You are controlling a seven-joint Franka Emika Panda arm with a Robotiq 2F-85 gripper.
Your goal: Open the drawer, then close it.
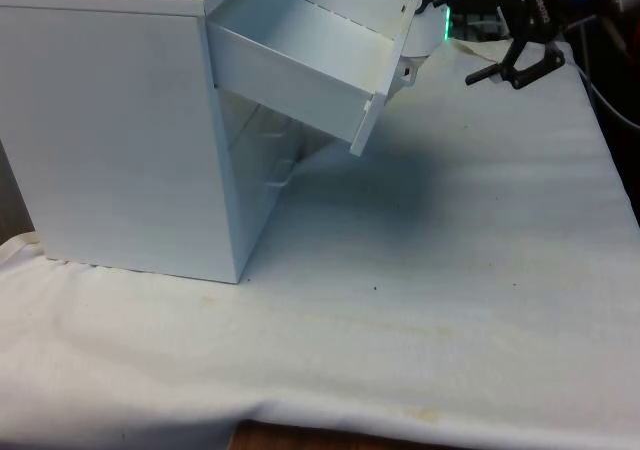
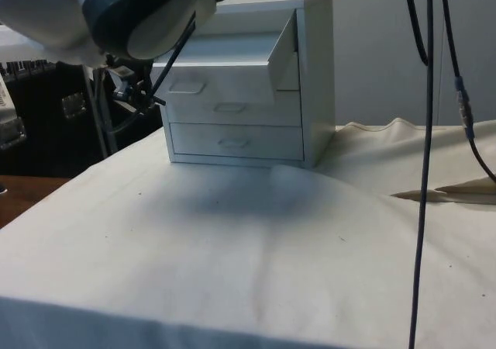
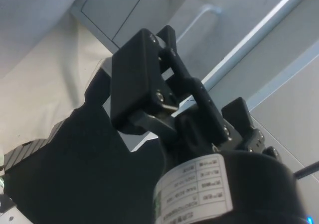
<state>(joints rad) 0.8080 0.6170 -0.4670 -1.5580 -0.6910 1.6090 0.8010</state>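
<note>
A white chest of drawers (image 1: 110, 130) stands on the cloth at the front view's left. Its top drawer (image 1: 300, 55) is pulled far out and sags downward, with the front panel (image 1: 385, 80) tilted. In the side view the same drawer (image 2: 221, 74) juts out above two shut drawers (image 2: 232, 124). My black gripper (image 1: 515, 68) hangs in the air to the right of the drawer front, a short gap away from it. Its fingers (image 1: 480, 75) are spread open with nothing between them. In the wrist view the gripper (image 3: 189, 99) likewise holds nothing.
White cloth (image 1: 450, 270) covers the table in front of the chest. Black cables (image 2: 426, 132) hang down at the side view's right. The cloth is rumpled there (image 2: 434, 186). The table's wooden edge (image 1: 300, 438) shows at the near side.
</note>
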